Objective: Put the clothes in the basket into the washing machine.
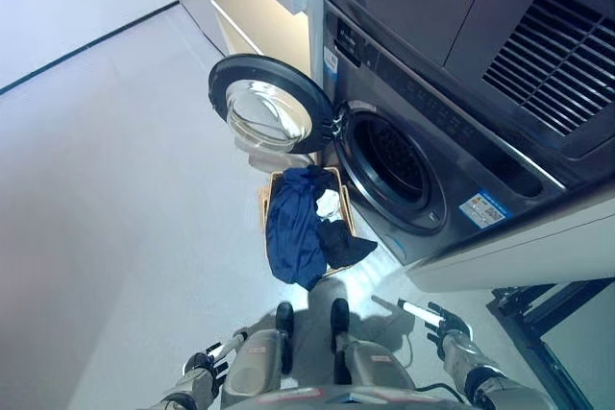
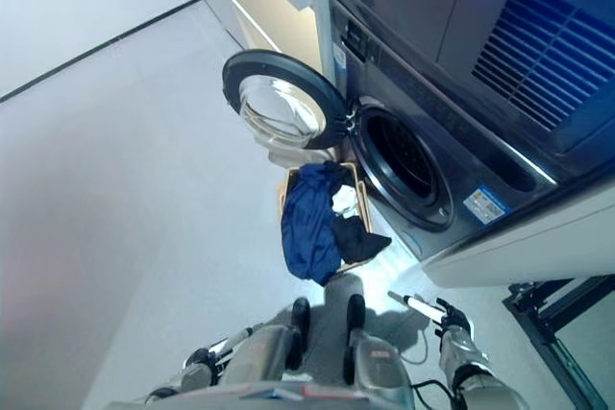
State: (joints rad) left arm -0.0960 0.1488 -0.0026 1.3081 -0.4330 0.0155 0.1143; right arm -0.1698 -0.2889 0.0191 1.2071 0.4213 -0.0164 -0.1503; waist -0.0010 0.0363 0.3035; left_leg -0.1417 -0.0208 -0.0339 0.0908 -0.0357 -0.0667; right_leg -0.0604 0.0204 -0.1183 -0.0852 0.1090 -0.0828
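**Basket full, washer door open, both hands low and empty**

The floor (image 1: pixel 115 199) is pale and smooth, with a thin dark line running across it toward the far wall. A dark grey washing machine (image 1: pixel 432 151) stands at the right, a second dark unit with a slatted vent (image 1: pixel 562 64) stacked above it. Its round door (image 1: pixel 271 103) is swung wide to the left, glass bowl facing out, and the drum opening (image 1: pixel 394 158) shows dark and bare. Beyond the machine runs a cream cabinet (image 1: pixel 252 7) with a white top. A black frame (image 2: pixel 557 309) stands at the lower right.

The basket (image 1: pixel 338 201) sits on the floor just below the open door, close against the washer's front. A blue garment (image 1: pixel 296 228) spills over its near rim, with a white piece (image 1: pixel 329 204) and a black piece (image 1: pixel 341 245) beside it.

The left hand (image 1: pixel 204 364) hangs low at the bottom left, fingers loosely straight, holding nothing. The right hand (image 1: pixel 444 322) is at the lower right, fingers extended, also empty and well apart from the basket.

The left eye view shows a little more of the black frame; the left hand shows about equally in both views.
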